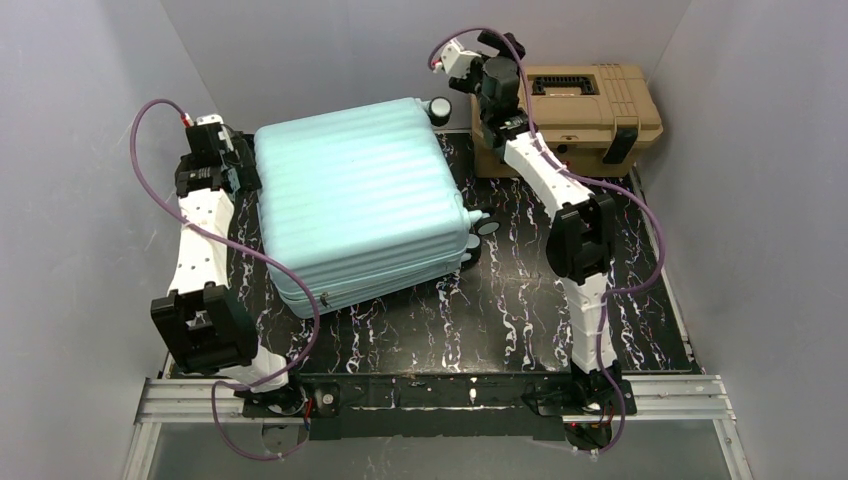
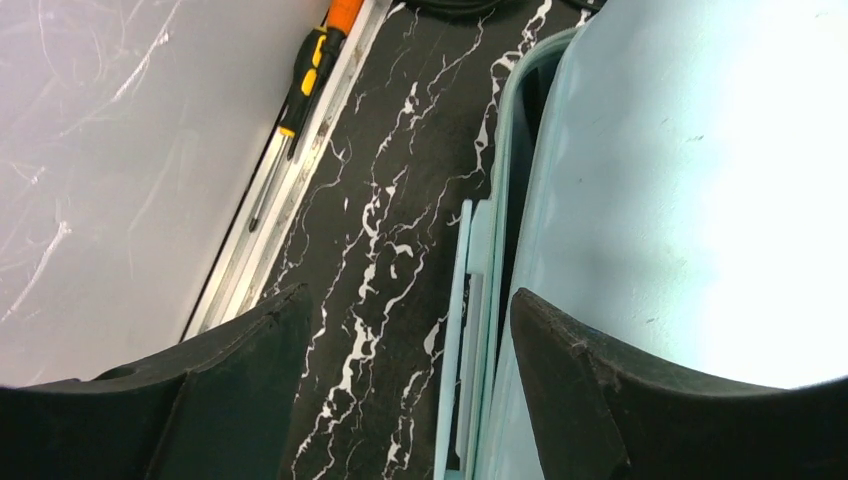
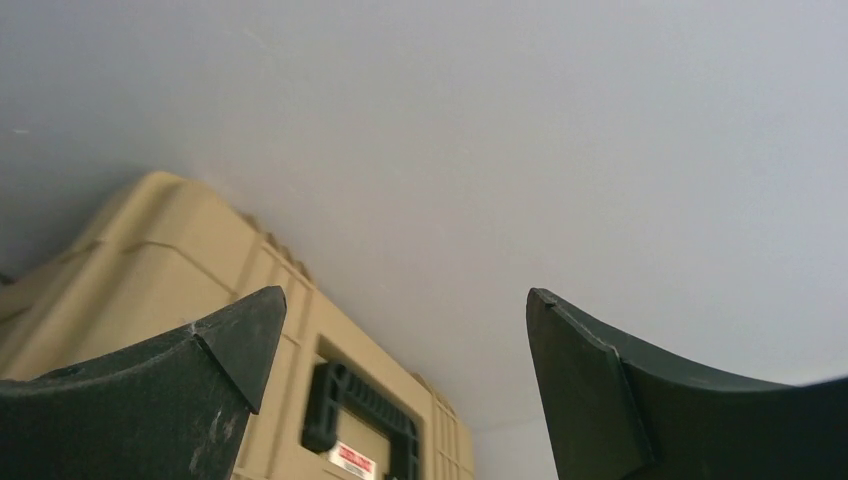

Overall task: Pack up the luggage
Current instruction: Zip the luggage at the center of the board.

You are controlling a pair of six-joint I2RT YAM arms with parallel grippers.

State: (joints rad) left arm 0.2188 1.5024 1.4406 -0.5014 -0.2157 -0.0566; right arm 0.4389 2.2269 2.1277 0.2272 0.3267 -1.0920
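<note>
One pale mint-blue luggage case (image 1: 360,205) lies closed and flat on the dark marbled worktop (image 1: 500,310), left of centre, with its wheels toward the far right. The left fingers (image 2: 230,390) stand apart at its left edge, one over the shell and one over the worktop, gripping nothing. The right fingers (image 3: 150,400), spread wide and empty, hang raised by the tan toolbox (image 1: 590,110) in the far right corner.

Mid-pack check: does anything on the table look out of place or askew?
A screwdriver lies loose along the left edge rail of the table, outside the luggage. The luggage sits skewed to the table edges, and the left wrist view shows a dark gap between its shells, so it may not be fully shut.
</note>
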